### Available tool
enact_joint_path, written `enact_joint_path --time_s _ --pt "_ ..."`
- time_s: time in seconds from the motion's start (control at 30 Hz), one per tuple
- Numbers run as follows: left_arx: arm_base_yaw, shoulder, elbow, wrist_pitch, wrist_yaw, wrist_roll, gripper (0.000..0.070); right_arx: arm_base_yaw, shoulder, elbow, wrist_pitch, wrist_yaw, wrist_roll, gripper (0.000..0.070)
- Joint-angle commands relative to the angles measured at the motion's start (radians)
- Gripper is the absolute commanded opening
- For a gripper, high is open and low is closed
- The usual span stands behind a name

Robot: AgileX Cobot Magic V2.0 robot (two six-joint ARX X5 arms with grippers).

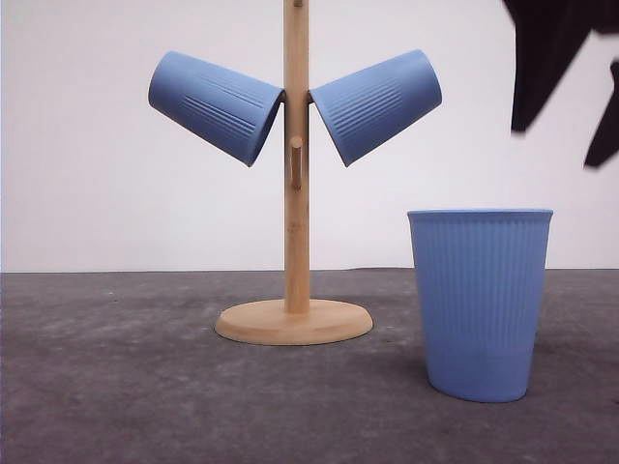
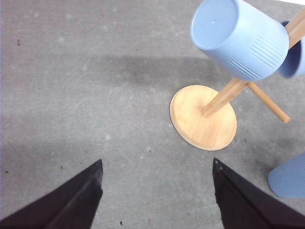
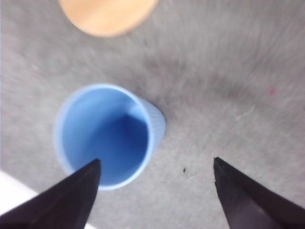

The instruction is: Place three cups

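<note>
left jaws: apart, empty
right jaws: apart, above cup
stand: two cups hung

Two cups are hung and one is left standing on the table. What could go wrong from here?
1. The right tool is open above the standing cup, with one finger over its rim; a descent from there might tip it.
2. The free peg faces forward between the two hung cups; hanging the third could knock them.
3. The wooden stand has a small base, so a bump may topple it.
</note>
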Motion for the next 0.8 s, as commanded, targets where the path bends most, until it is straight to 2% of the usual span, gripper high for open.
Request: enact_joint_path --time_s 0.0,0.13,0.2,0.37,0.47,0.63,0.77 --pt "-0.003 0.003 0.010 0.010 0.002 -0.002 0.0424 0.010 0.019 -0.029 0.040 0.000 0.024 0.0462" --pt "-0.003 0.003 0.010 0.010 0.002 -0.002 0.0424 0.024 0.023 -0.127 0.143 -0.007 0.064 0.0450" --pt "-0.003 0.003 0.010 0.010 0.002 -0.002 0.0424 0.030 0.023 -0.165 0.183 -0.008 0.078 0.0407" --pt "-0.003 0.003 0.010 0.010 0.002 -0.002 0.0424 0.042 0.024 -0.215 0.222 -0.007 0.095 0.0205" --pt "-0.004 0.003 0.010 0.010 0.003 -0.001 0.0424 0.043 0.023 -0.217 0.218 -0.015 0.087 0.0012" --pt "-0.030 -0.002 0.010 0.002 0.007 0.000 0.0428 0.042 0.022 -0.208 0.185 -0.107 0.068 0.0000" --pt "-0.061 -0.003 0.010 -0.046 0.088 0.023 0.0436 0.042 0.022 -0.158 0.076 -0.183 0.013 0.0000"
